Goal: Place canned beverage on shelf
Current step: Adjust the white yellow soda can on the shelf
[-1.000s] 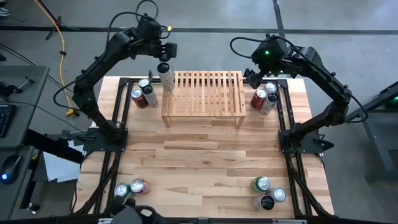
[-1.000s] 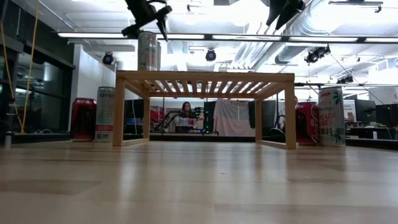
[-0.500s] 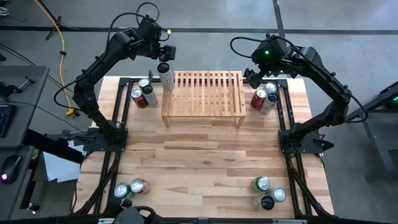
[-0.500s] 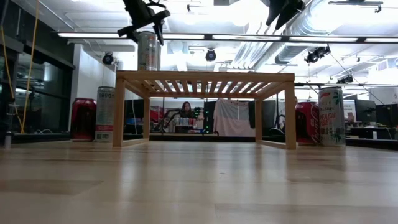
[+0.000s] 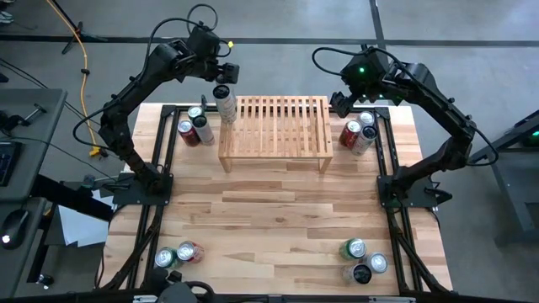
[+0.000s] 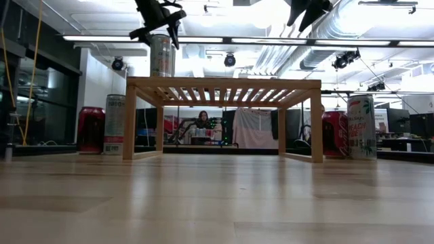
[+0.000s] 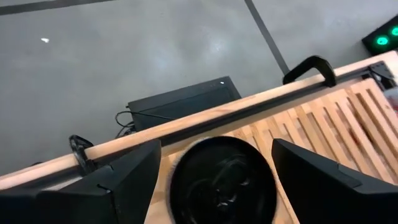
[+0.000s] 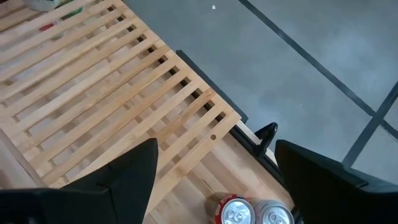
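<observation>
One can (image 5: 224,103): upright on shelf (image 5: 278,126) corner, directly under left gripper (image 5: 222,77)
left gripper: released, straddling can top
right gripper (image 5: 344,103): released, empty, nearer red cans (image 5: 357,135)

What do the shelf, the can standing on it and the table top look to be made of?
Shelf: light unpainted wood, going by the pale grain and the slatted top.
Can: apparently thin metal, silvery and shiny, with a printed wrap and a dark lid seen from above.
Table: joined wooden strips, butcher-block style, with a smooth, slightly glossy finish; dark rails, probably metal, run along its edges.
</observation>
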Controlling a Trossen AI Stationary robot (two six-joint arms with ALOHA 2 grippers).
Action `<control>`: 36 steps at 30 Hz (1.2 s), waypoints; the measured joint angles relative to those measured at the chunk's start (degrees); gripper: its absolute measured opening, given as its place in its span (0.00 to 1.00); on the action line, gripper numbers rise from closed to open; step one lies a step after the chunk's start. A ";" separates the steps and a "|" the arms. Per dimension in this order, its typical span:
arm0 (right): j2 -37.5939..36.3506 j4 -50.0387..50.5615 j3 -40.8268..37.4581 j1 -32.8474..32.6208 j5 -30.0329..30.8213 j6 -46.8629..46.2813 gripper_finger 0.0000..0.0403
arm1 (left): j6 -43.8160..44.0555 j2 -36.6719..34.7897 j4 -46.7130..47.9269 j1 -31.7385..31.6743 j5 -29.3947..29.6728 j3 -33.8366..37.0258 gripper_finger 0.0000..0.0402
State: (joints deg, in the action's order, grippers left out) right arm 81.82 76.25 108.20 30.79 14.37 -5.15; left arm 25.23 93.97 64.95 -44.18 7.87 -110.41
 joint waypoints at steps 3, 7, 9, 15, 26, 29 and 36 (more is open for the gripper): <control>0.00 -0.02 0.00 0.00 0.00 -0.42 0.77 | -0.74 0.00 0.00 0.00 -0.80 0.02 0.74; 0.00 -0.61 0.00 0.00 0.00 -1.09 0.77 | -1.47 0.00 0.04 0.00 -0.84 0.02 0.74; 0.00 -0.72 0.00 0.00 0.00 -1.63 0.77 | -1.92 0.00 0.56 0.00 -0.78 0.02 0.74; 0.00 -0.84 0.00 0.00 0.00 -2.22 0.77 | -3.32 0.00 2.51 0.00 0.42 0.04 0.74; 0.00 -2.47 0.00 0.00 0.00 -2.97 0.77 | -3.37 0.00 2.95 0.00 0.58 0.06 0.74; 0.00 -2.46 0.00 0.00 0.00 -2.97 0.77 | -3.35 0.00 2.97 0.00 0.56 0.06 0.74; 0.00 -2.45 0.00 0.00 0.02 -2.97 0.77 | -2.89 0.00 3.03 0.00 -0.44 0.06 0.74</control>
State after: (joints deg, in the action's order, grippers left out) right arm 81.82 73.80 108.20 30.79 14.39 -8.12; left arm 22.35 93.97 67.99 -44.18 7.43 -110.34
